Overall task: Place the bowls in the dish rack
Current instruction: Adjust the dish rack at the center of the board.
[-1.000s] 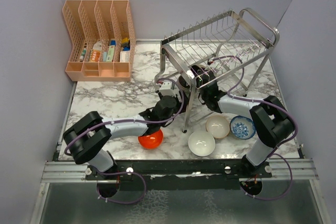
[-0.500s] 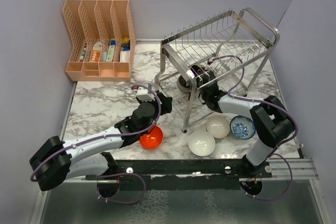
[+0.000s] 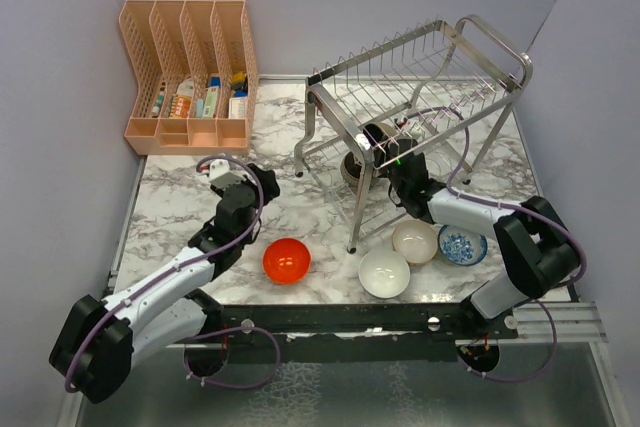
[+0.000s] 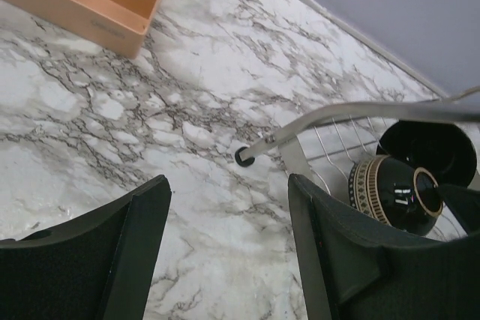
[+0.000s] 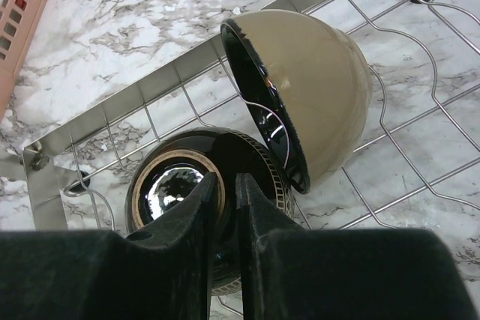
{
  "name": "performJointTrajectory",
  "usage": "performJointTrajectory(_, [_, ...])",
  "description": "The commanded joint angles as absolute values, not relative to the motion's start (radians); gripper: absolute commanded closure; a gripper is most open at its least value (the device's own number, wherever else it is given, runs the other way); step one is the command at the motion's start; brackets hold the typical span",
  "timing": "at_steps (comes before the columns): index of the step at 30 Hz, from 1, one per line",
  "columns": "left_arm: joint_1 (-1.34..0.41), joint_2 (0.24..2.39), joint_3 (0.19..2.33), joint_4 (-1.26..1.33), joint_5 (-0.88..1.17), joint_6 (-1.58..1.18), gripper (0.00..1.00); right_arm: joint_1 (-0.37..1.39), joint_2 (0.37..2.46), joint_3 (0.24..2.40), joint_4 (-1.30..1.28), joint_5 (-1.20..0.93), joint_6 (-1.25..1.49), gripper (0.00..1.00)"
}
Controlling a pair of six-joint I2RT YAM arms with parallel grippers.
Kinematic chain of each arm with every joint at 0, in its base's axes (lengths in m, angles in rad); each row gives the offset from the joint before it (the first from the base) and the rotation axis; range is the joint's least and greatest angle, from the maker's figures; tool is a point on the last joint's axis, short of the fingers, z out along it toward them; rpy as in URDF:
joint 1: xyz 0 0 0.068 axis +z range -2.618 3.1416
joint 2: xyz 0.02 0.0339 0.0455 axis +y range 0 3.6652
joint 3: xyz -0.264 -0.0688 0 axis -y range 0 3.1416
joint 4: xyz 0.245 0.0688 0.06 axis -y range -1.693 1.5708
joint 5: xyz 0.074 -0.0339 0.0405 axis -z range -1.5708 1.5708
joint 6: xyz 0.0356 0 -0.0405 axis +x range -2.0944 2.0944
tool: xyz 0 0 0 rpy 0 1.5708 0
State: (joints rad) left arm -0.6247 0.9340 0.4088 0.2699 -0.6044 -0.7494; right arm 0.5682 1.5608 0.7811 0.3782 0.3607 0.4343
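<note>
With two done, the right end effector (image 5: 226, 185) has its closed fingers at the foot of the dark bowl (image 5: 169, 192) beside the cream bowl (image 5: 322, 88) in the rack (image 3: 380, 47), the left end effector (image 4: 227, 185) hangs open and empty, and the red bowl (image 3: 286, 259), white bowl (image 3: 384, 273), pink bowl (image 3: 415, 241) and blue bowl (image 3: 462, 244) wait on the near desk (image 3: 190, 212).

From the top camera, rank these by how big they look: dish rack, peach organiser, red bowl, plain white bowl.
1. dish rack, largest
2. peach organiser
3. red bowl and plain white bowl: they look about alike, so I won't rank them.
</note>
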Motion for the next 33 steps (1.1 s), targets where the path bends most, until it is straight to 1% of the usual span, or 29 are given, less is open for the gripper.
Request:
performJointTrajectory(1, [-0.518, 0.994, 0.452, 0.417, -0.464, -0.719, 0.34, 0.552, 1.546, 0.766, 0.323, 0.31, 0.37, 0.84])
performJointTrajectory(6, [-0.367, 1.127, 0.542, 0.572, -0.27, -0.705, 0.34, 0.552, 1.558, 0.783, 0.316, 0.287, 0.366, 0.84])
performJointTrajectory(9, [-0.325, 1.206, 0.611, 0.654, -0.164, -0.696, 0.34, 0.552, 1.552, 0.791, 0.319, 0.278, 0.361, 0.84])
performJointTrajectory(15, [-0.29, 1.43, 0.822, 0.695, 0.075, -0.684, 0.34, 0.551, 1.506, 0.778, 0.354, 0.249, 0.362, 0.82])
performJointTrajectory(17, [-0.283, 1.507, 0.886, 0.675, 0.121, -0.696, 0.34, 0.552, 1.487, 0.767, 0.371, 0.225, 0.367, 0.81])
performJointTrajectory(20, [-0.27, 1.603, 1.004, 0.614, 0.2, -0.678, 0.37, 0.552, 1.464, 0.764, 0.379, 0.19, 0.368, 0.81])
performJointTrajectory(25, [-0.255, 1.762, 1.176, 0.512, 0.374, -0.603, 0.38, 0.552, 1.435, 0.773, 0.358, 0.187, 0.356, 0.81])
performJointTrajectory(30, [-0.245, 1.838, 1.269, 0.481, 0.58, -0.537, 0.38, 0.552, 1.436, 0.803, 0.302, 0.191, 0.36, 0.81])
performJointTrajectory(33, [-0.243, 1.887, 1.318, 0.473, 0.708, -0.524, 0.38, 0.552, 1.416, 0.786, 0.276, 0.188, 0.375, 0.81])
